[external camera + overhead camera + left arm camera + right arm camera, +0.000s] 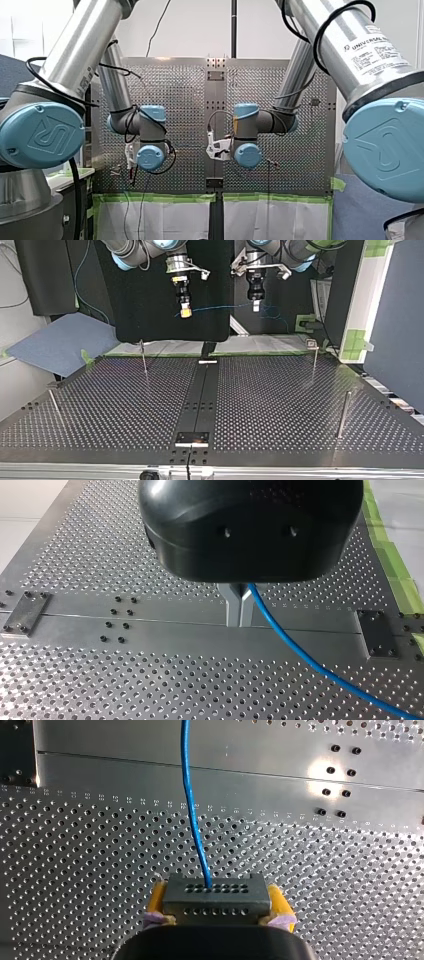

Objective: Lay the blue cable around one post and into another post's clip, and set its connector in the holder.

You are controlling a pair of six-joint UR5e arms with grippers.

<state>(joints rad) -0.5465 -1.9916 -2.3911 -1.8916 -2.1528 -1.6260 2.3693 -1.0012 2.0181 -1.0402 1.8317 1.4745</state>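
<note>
In the top view both grippers hang high above the perforated table [280,405]. My right gripper [185,311], with yellow pads, is shut on a dark grey connector [215,896] whose face has rows of small holes. The blue cable [192,805] leaves that connector and runs across the gap as a thin blue cable [220,306] to my left gripper [256,304]. In the left wrist view its metal fingers [233,607] are shut on the blue cable [295,647], which trails off beside them. The cable hangs free, touching none of the posts.
Thin posts stand on the table: one post [144,359] and a clip-topped post [314,357] at the back, a thicker post [343,414] at the top view's right, a leaning post [55,406] at its left. A small plate [192,438] sits on the centre strip near the front.
</note>
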